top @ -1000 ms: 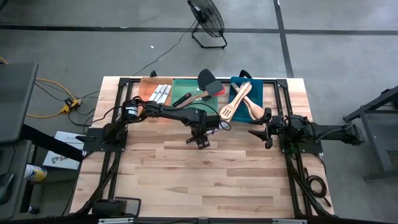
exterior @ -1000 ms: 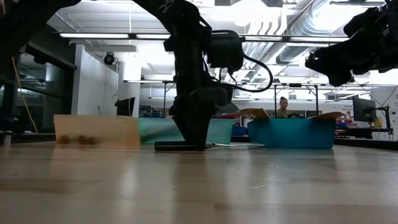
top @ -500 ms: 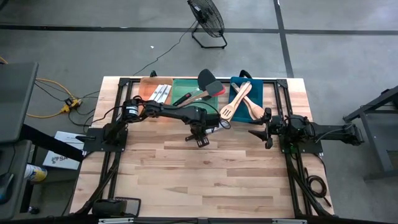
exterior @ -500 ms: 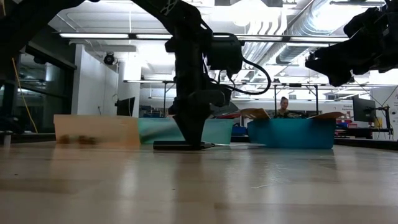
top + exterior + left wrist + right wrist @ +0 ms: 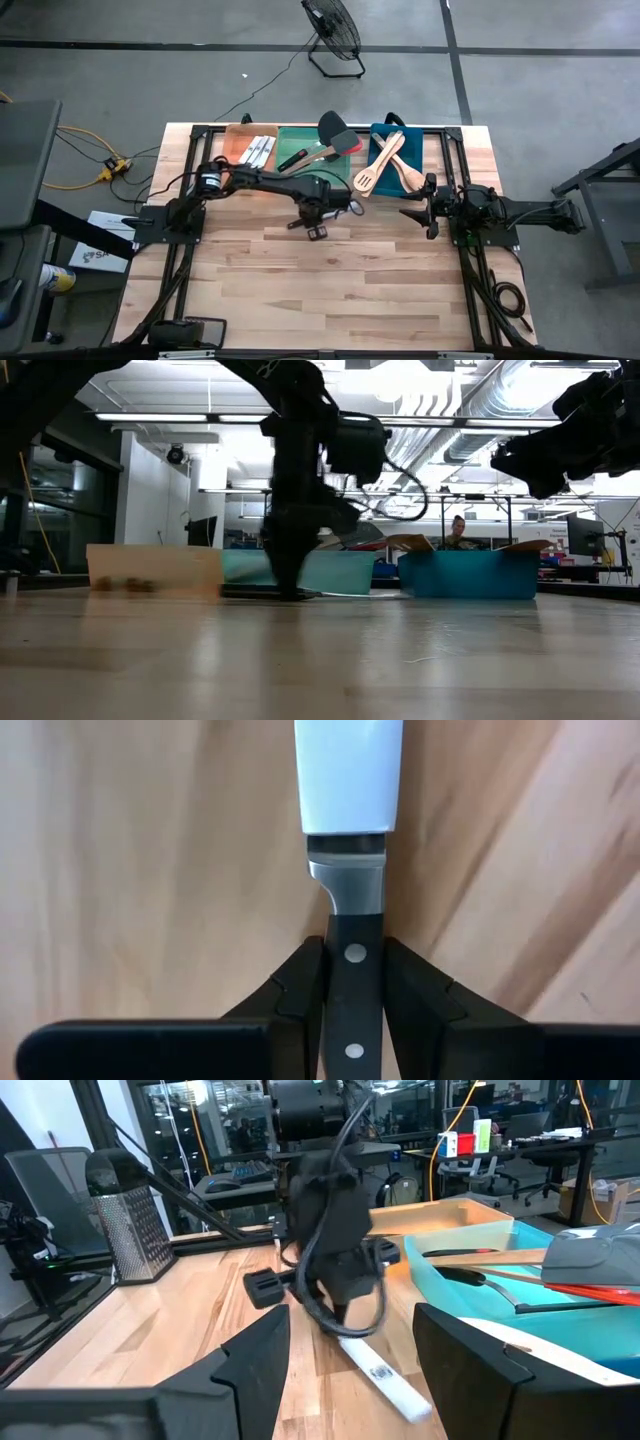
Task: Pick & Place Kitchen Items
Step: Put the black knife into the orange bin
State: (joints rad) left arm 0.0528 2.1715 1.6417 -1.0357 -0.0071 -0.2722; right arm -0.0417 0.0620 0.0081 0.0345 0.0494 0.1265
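Fingers (image 5: 300,982) of the left gripper (image 5: 352,982) press on both sides of a knife's (image 5: 347,840) black riveted handle, and we see the pale blade stretching away from them over the wooden table (image 5: 130,870). From above, we find that gripper (image 5: 318,213) just in front of the green tray (image 5: 296,140), near the middle of the table (image 5: 320,290), with the knife lying flat on the boards beneath it. In the level view the left arm comes down in front of the green tray (image 5: 345,572), and the knife shows as a low dark strip at its foot.

To the green tray's left sits the orange tray (image 5: 240,138) with knives (image 5: 260,150) in it. Across the green tray lie black and red spatulas (image 5: 335,135). To its right, the blue tray (image 5: 410,150) carries wooden spoons (image 5: 385,160).

We see the right gripper (image 5: 412,210) to the right of the green tray, just in front of the blue one, raised off the table, its fingers (image 5: 260,1355) standing well apart around nothing.

A person (image 5: 457,532) shows far behind the blue tray (image 5: 470,575) in the room.
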